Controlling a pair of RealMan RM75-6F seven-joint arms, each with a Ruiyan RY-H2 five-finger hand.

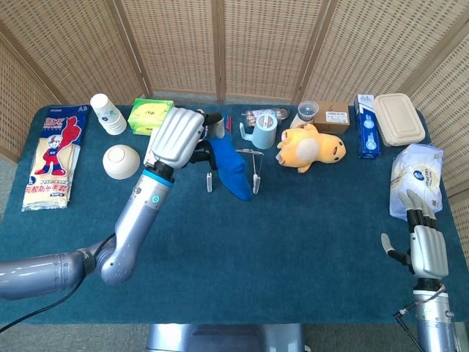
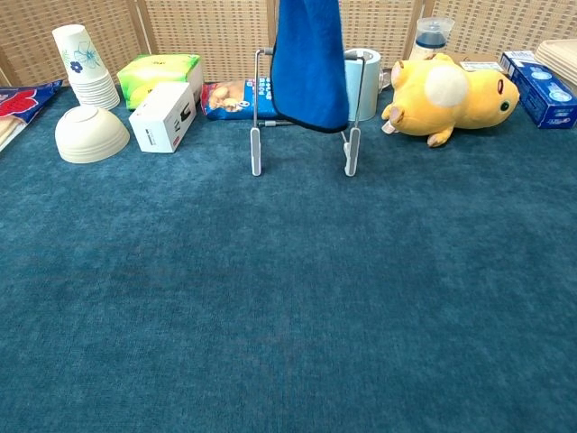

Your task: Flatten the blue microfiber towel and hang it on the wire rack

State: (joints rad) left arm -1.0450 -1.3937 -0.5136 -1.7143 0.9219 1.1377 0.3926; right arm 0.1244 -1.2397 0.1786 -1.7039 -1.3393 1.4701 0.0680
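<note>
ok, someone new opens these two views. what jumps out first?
Probably the blue microfiber towel, dangling from the left robot hand right at the wire rack at table centre-back. Next the yellow plush toy just right of the rack. The right robot hand sits empty at the table's near right edge, fingers apart.
</note>
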